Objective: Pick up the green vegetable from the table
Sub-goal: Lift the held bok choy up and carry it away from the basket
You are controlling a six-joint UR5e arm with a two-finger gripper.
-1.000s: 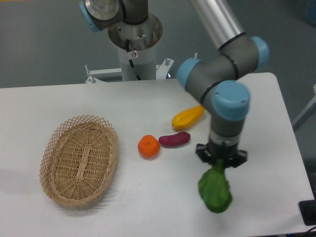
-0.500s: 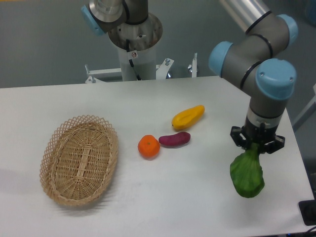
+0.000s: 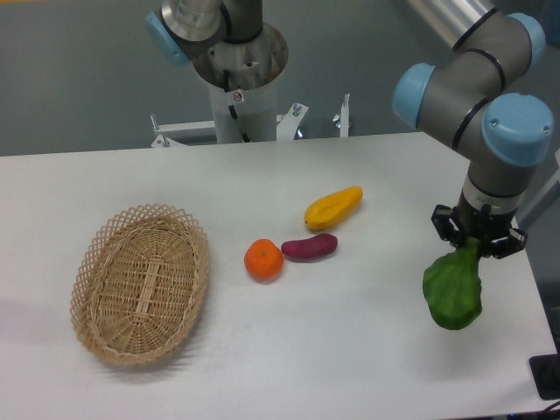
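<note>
A: Far to the left of the hand?
B: Wicker basket (image 3: 140, 282), oval, lying flat on the white tabletop (image 3: 262, 367), well apart from the hand.

A: Between basket and hand?
B: Orange (image 3: 263, 260), then a small purple vegetable (image 3: 309, 247) just beside it. Yellow elongated vegetable (image 3: 333, 207) sits behind the purple one. All three lie left of the hand.

A: Hand itself?
B: Hand (image 3: 478, 246) points down near the tabletop's right edge, fingers closed on the pale stem of the green vegetable (image 3: 453, 290).

A: Where does the vegetable sit?
B: Directly below the hand, leafy end downward, tilted slightly left.
</note>
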